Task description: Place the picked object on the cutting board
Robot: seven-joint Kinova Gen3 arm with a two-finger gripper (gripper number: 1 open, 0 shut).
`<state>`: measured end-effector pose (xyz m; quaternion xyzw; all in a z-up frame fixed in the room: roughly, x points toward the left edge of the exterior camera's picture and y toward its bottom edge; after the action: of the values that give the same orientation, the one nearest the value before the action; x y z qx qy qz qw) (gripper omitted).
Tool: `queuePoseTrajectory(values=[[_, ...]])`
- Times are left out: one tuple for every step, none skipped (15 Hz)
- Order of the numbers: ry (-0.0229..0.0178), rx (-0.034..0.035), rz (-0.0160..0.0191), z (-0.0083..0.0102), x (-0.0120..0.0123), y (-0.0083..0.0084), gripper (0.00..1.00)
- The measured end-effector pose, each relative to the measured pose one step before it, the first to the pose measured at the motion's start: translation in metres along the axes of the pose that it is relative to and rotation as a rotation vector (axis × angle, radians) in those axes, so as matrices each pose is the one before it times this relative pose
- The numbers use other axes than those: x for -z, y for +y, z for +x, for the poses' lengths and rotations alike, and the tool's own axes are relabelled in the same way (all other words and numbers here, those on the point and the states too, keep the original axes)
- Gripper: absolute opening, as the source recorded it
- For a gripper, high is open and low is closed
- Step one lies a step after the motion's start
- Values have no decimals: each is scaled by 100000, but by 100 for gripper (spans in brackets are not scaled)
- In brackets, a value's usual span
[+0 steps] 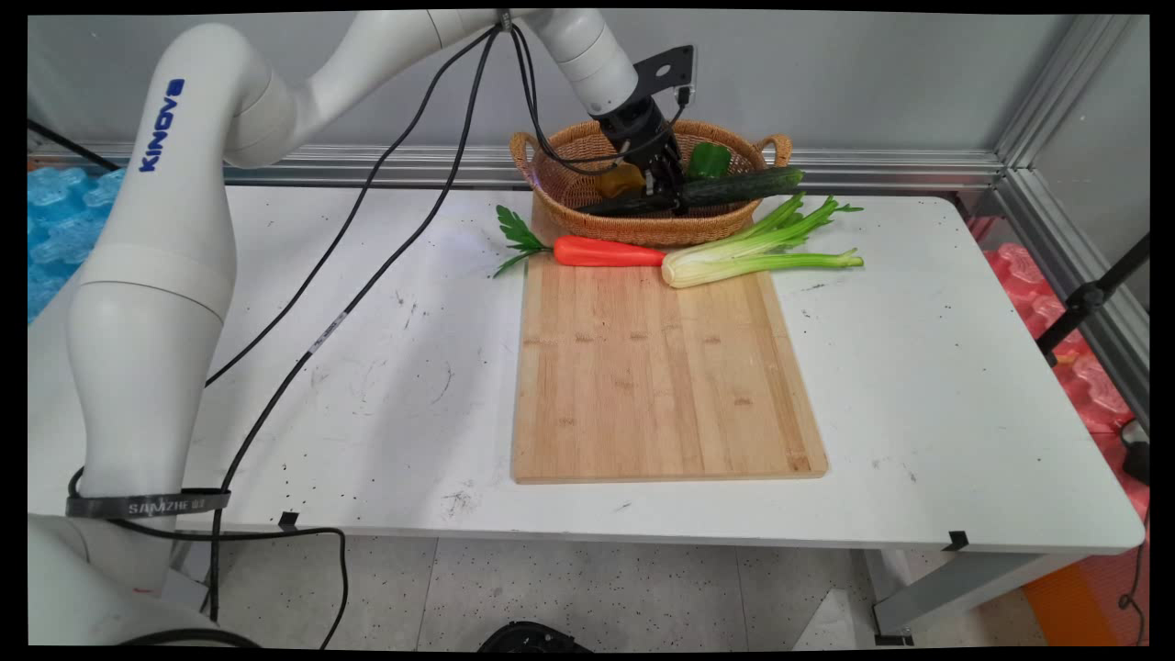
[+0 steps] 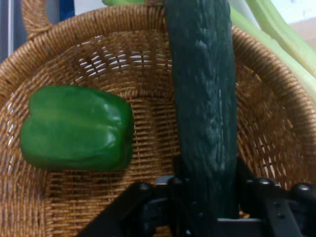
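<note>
My gripper (image 1: 668, 195) reaches down into the wicker basket (image 1: 560, 216) at the back of the table and is shut on a long dark green cucumber (image 1: 734, 188). In the hand view the cucumber (image 2: 205, 98) runs up between the two fingers (image 2: 180, 170), its far end passing over the basket's rim (image 2: 128, 19). A green bell pepper (image 2: 76, 128) lies in the basket to the cucumber's left. In the main view the pepper (image 1: 709, 160) sits behind the gripper, and a yellowish item (image 1: 620, 179) lies on the gripper's left.
A wooden cutting board (image 1: 661, 367) lies mid-table in front of the basket. An orange carrot (image 1: 606, 251) with green leaves and a celery stalk (image 1: 757, 252) rest along the board's far edge. Black cables hang from the arm over the table's left part.
</note>
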<state>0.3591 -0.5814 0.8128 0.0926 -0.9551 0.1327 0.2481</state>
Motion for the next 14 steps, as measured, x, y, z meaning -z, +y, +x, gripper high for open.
queuePoseTrajectory(values=[[119,-142,-190,4,-73,-48,0],[94,-134,-181,33,-49,-29,0],[74,-73,-105,33,-12,-11,0],[79,-165,-148,63,-16,-20,0],[92,-162,-78,93,39,-3,0],[112,-162,6,126,82,4,0],[240,-354,186,317,242,12,0],[433,-325,479,480,392,20,0],[329,-185,393,346,301,12,0],[687,-132,656,650,516,61,0],[690,-14,790,689,613,90,0],[564,-277,653,741,602,201,0],[345,-450,557,744,602,316,0],[473,-340,278,800,587,463,0]])
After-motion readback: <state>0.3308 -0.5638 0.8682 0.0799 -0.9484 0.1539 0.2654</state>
